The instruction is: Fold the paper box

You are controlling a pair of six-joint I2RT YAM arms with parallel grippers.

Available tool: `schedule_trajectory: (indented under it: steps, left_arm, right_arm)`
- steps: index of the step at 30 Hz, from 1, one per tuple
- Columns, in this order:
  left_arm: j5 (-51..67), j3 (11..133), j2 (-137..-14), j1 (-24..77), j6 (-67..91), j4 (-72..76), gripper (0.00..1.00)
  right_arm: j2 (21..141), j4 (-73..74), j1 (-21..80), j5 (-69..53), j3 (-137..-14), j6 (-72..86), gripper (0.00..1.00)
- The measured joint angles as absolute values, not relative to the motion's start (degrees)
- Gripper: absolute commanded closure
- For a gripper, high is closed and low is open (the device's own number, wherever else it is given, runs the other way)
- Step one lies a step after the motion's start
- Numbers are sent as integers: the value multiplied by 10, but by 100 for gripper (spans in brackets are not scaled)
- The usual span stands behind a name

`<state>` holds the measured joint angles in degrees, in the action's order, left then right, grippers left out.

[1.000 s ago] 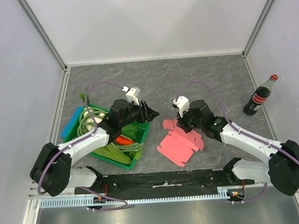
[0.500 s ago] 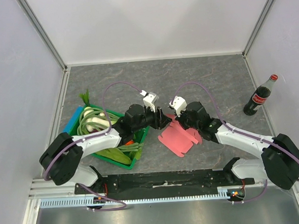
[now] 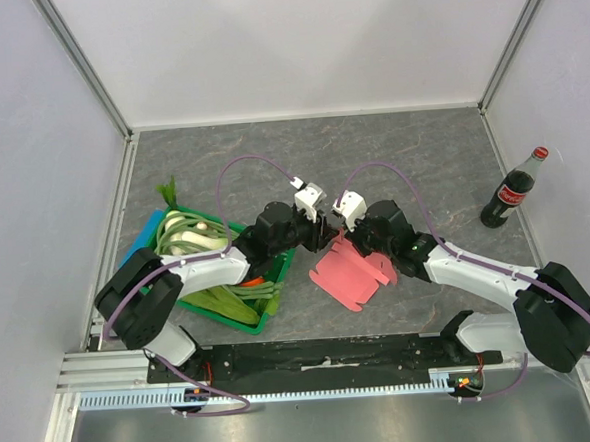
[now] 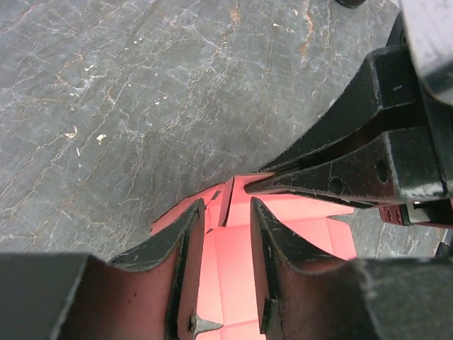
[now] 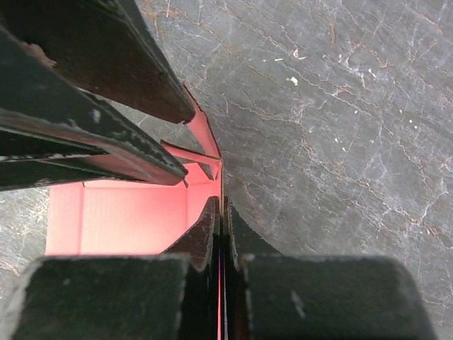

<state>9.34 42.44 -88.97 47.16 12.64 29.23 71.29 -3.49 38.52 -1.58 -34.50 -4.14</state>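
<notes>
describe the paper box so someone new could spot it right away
On the grey marbled table, look just right of the green crate of vegetables, toward the near edge. The paper box is the flat pink card cut-out with flaps there, the only pink thing in sight.

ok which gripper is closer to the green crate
Left. The left gripper hangs just past the edge of the green crate, over the paper box. The right gripper sits on the far side of it, clamped on the box's edge.

Grey table (image 3: 391, 145) bears green crate (image 3: 217, 315), paper box (image 3: 347, 278), bottle (image 3: 512, 192).
</notes>
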Motion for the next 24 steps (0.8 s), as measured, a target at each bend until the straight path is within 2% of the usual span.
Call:
schedule_trajectory:
  steps: [3, 10, 13, 14, 17, 18, 19, 24]
  left_arm:
    - [99, 435, -904, 472, 118, 291, 69]
    - [108, 460, -935, 471, 107, 291, 98]
    - [106, 462, -940, 473, 104, 291, 98]
    - [104, 462, -940, 473, 103, 291, 98]
    - [79, 462, -940, 476, 104, 294, 98]
    - [60, 461, -940, 477, 104, 298, 98]
    - [42, 458, -940, 478, 105, 303, 98]
    - [-60, 438, -939, 488, 113, 332, 98]
  right_arm:
    - [713, -35, 385, -20, -345, -41, 100]
    - [720, -39, 382, -28, -345, -41, 100]
    - [723, -39, 380, -27, -345, -38, 98]
    - [724, -39, 380, -26, -345, -35, 69]
    - [731, -24, 377, -6, -359, -10, 33]
    - [736, -3, 377, 11, -372, 4, 29]
    - [743, 23, 376, 30, -391, 19, 19]
    - [767, 180, 362, 100, -514, 129, 11]
